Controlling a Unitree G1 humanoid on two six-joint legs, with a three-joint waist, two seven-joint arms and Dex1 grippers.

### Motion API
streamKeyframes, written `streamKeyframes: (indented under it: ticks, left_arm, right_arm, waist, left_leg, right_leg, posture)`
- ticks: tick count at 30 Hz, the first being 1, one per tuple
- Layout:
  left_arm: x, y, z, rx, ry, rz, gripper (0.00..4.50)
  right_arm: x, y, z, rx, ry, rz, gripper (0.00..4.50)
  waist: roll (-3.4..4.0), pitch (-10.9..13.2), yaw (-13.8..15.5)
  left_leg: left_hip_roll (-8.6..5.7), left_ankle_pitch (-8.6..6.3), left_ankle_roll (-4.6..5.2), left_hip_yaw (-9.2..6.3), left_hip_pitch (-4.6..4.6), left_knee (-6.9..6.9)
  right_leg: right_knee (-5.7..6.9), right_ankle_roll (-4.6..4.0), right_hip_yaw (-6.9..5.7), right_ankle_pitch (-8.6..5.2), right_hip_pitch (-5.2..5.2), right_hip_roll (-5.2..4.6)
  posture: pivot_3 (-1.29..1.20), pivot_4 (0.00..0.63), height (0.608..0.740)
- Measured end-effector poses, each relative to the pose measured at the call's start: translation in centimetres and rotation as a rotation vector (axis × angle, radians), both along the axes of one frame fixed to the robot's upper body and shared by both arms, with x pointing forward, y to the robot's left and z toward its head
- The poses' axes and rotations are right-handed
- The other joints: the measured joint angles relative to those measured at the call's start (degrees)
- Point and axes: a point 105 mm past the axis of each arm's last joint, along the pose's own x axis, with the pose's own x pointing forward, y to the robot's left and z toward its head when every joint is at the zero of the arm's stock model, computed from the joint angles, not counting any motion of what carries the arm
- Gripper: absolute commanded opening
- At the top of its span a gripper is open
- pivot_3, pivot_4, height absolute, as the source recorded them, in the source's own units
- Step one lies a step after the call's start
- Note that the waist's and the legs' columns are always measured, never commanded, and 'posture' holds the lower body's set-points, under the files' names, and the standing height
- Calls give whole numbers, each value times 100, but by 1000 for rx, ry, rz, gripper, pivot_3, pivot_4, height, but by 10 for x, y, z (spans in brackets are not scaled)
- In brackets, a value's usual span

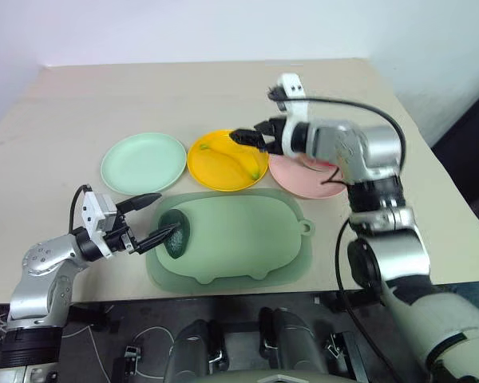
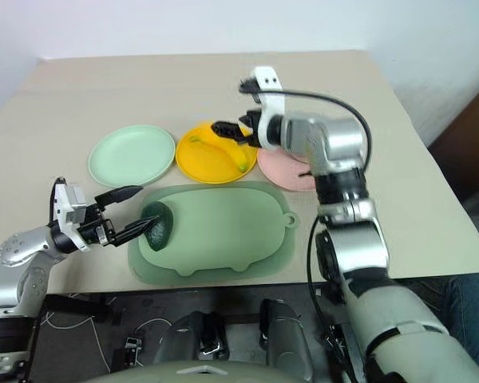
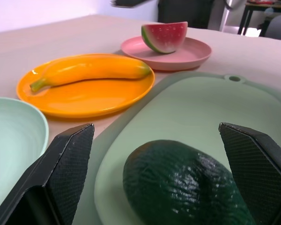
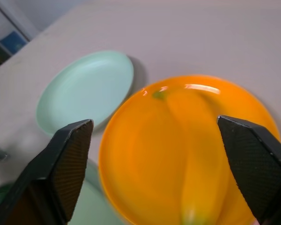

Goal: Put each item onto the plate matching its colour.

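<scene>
With its jaws standing wide open either side, the left gripper [image 1: 150,217] is flanking the avocado [image 3: 187,185] lying at the green mat's [image 1: 247,239] left edge, which looks rigid, glossy, probably slippery, best pinched across its middle.

Free room and obstacles on the table [image 1: 223,88]. The far half of the tabletop is bare and open to approach. Across the middle stand three plates nearly edge to edge: the mint green plate [image 1: 144,162] at left, unoccupied; the yellow plate [image 1: 215,155] in the centre, holding the banana [image 3: 89,70]; the pink plate [image 3: 192,56] at right, holding the watermelon wedge [image 3: 165,36]. The right gripper [image 1: 251,137], jaws spread, hangs above the yellow plate, blocking entry from above. The green mat [image 1: 247,235] is bare except at its left end, where the avocado [image 1: 176,233] lies between the spread fingers of the left gripper [image 1: 156,217].
</scene>
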Motion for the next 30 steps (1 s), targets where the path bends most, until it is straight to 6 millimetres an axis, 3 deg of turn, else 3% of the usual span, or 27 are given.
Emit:
streamKeyframes:
  ticks: [6,14,20,30]
  left_arm:
    - [-2,0,10,0,-5,1,4500]
    - [-6,0,14,1,3,20,4500]
    - [-8,2,21,0,-6,44,4500]
    - [-13,1,29,-17,-6,101,4500]
  right_arm:
    - [-53,-21,-13,-1,-133,53,4476]
    - [-97,-30,-45,-5,-221,123,4476]
    - [-105,-30,-40,26,-336,138,4476]
    - [-106,-22,-37,-26,-358,200,4476]
  waist:
    - [-1,0,5]
    - [-2,0,47]
    - [-3,1,107]
    - [-3,1,157]
  left_leg:
    - [0,0,-1,1,9,-2]
    - [-1,-1,-1,0,10,-4]
    - [0,1,-4,-4,15,-4]
    - [-1,1,-4,-12,12,-7]
  right_leg:
    - [-6,-10,-1,-8,9,2]
    - [-13,-18,-3,-16,12,3]
    - [-38,-22,-3,-18,24,7]
    - [-69,-35,-10,-20,39,7]
  posture:
    - [0,150,696]
    - [0,150,696]
    - [0,150,696]
    - [0,150,696]
